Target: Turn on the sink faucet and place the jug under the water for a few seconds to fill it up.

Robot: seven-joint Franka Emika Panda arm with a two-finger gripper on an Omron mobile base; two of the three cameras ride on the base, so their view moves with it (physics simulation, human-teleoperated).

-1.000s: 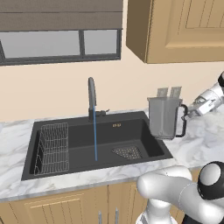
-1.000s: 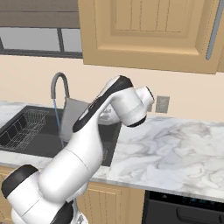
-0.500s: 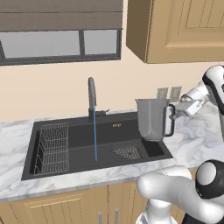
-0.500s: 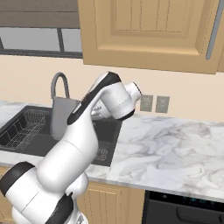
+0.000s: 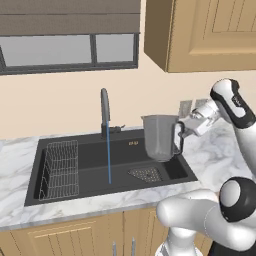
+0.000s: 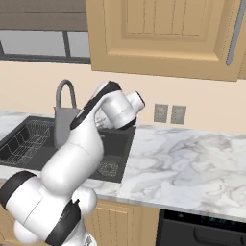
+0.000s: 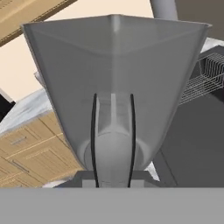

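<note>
The grey faceted jug (image 5: 159,137) hangs upright over the right part of the black sink (image 5: 90,155), held by its dark loop handle (image 5: 179,138). My gripper (image 5: 184,130) is shut on that handle from the right. The dark gooseneck sink faucet (image 5: 105,111) stands at the back rim, and a thin blue stream of water (image 5: 109,161) falls from it into the basin. The jug is to the right of the stream and apart from it. In the hand view the jug (image 7: 113,74) is close up with its handle (image 7: 113,140) nearest me. From the right base view the jug (image 6: 61,129) stands in front of the faucet (image 6: 65,92).
A wire rack (image 5: 59,170) lies in the sink's left half and a perforated drain plate (image 5: 146,174) under the jug. Marble counter (image 6: 192,158) runs to the right. Wall outlets (image 6: 169,114) and an upper cabinet (image 5: 200,35) lie behind and above my arm.
My arm has carried the jug leftward from above the counter edge to over the sink's right side, nearer the stream. The water has kept running.
</note>
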